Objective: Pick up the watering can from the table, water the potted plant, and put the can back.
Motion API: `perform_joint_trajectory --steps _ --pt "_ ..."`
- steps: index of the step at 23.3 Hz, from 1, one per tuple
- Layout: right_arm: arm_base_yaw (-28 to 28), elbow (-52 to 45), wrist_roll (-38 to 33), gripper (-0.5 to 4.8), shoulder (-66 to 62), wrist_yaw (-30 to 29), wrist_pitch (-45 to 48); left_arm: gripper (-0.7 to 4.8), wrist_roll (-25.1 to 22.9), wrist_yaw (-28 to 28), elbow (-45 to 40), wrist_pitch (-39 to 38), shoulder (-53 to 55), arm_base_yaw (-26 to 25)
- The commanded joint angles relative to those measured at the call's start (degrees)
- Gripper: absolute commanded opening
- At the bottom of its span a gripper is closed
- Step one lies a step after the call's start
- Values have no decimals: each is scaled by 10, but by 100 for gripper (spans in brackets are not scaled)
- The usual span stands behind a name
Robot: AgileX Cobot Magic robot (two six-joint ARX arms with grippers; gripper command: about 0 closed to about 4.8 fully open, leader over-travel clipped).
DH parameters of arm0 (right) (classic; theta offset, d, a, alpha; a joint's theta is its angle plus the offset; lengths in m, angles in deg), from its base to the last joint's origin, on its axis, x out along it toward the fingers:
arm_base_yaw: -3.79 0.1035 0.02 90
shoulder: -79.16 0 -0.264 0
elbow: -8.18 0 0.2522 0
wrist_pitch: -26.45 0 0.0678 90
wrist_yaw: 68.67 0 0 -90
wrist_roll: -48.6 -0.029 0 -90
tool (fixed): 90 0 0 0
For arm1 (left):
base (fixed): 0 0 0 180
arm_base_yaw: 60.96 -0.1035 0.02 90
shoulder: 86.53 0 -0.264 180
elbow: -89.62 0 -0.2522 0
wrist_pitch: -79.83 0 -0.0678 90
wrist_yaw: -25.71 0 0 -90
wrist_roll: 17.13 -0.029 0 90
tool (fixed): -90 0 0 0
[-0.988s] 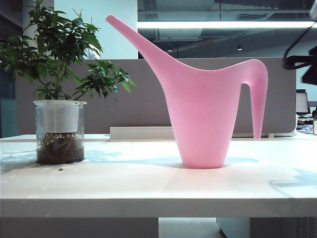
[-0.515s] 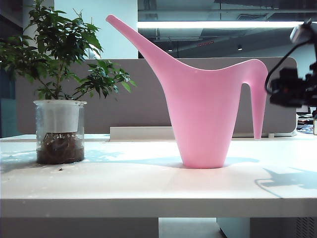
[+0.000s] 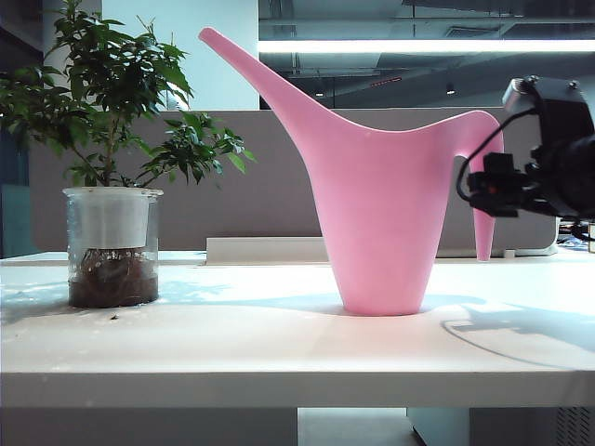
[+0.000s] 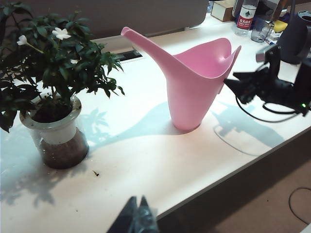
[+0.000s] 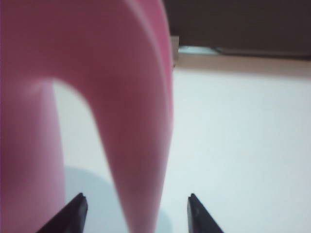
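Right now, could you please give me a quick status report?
Right end effector open, astride watering can handle. Left end effector shut, idle at table edge. Can upright. Nothing blocking.

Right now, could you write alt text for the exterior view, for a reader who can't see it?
A tall smooth pink plastic watering can stands upright mid-table, its long spout rising toward a small leafy potted plant in a clear cylindrical pot on the left. The robot's black right hand reaches in from the right, level with the can's thin handle.
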Motion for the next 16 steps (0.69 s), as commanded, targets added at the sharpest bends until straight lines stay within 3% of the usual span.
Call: perform_joint_trajectory --steps 1,8,9,10,12,16 --pt "0 35 -1 285 -17 -4 11 -5 -2 -3 2 7 0 1" --pt "0 95 -1 268 -50 -12 7 -5 -2 -3 2 7 0 1" --pt "0 99 -1 235 -50 -12 6 -5 -2 -3 2 7 0 1" --pt "0 109 0 117 -49 -12 8 -5 -2 -3 2 7 1 1" --pt "0 122 3 -5 -47 -12 9 -5 -2 -3 2 7 0 1" --pt "0 143 20 -6 -13 -10 -3 -5 -2 -3 2 8 0 1"
